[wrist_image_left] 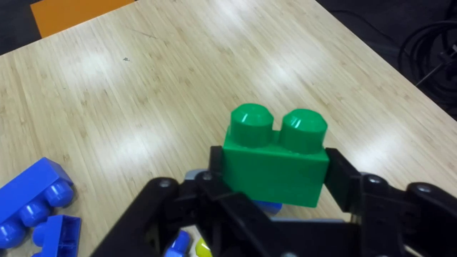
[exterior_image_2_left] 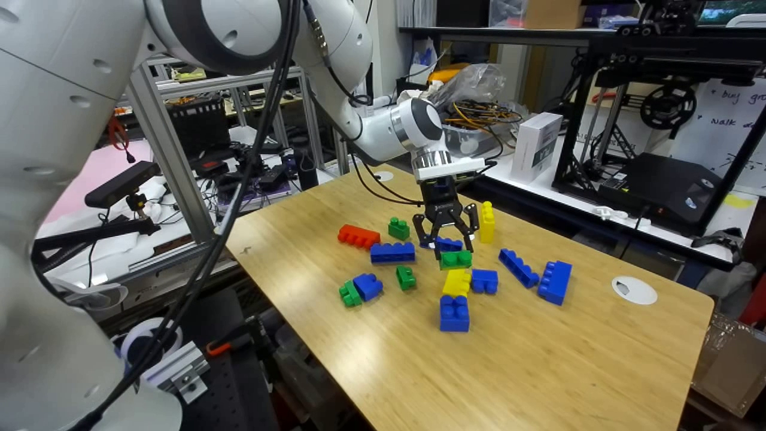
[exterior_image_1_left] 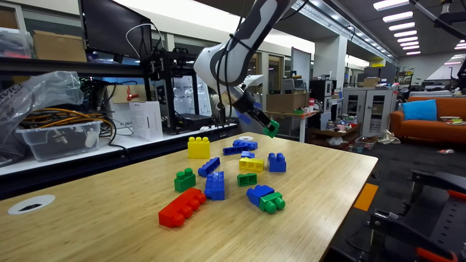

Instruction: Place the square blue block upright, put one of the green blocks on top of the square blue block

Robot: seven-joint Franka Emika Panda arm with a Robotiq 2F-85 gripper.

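1. Grip noted in an exterior view: end effector (exterior_image_1_left: 270, 126) pinching the green block (exterior_image_1_left: 272, 133), which is tilted and raised clear of the surface (exterior_image_1_left: 309, 182). Square blue block (exterior_image_1_left: 277, 164) stands upright on the surface, studs up, at 6 o'clock from the green block and apart from it. Taken from the square blue block: low yellow brick (exterior_image_1_left: 251, 165), on its side, at 9 o'clock and near; joined blue-and-green pair (exterior_image_1_left: 265, 197) between 6 and 7; red brick (exterior_image_1_left: 180, 207) at 8, well apart.

2. Robot arm (exterior_image_2_left: 383, 139), in an exterior view, stands at 11 o'clock above the end effector. Green block is held with studs visible, at 12 o'clock from the square blue block; low yellow brick appears between the two. Whether low yellow brick and square blue block touch cannot be told. From the square blue block, small blue brick (exterior_image_2_left: 484, 281) is between 1 and 2 o'clock, slim blue brick (exterior_image_2_left: 518, 269) at 2, long blue brick (exterior_image_2_left: 555, 282) between 2 and 3.

3. Wrist view: end effector stands at the 6 o'clock edge, fingers (wrist_image_left: 339, 175) bearing on the green block at 3 and 9, studs toward 12. Blue strip (wrist_image_left: 268, 207) shows below the green block at 6 o'clock; which brick it belongs to cannot be told. Pair of blue bricks (wrist_image_left: 30, 191) lies between 8 and 9 o'clock, well apart.
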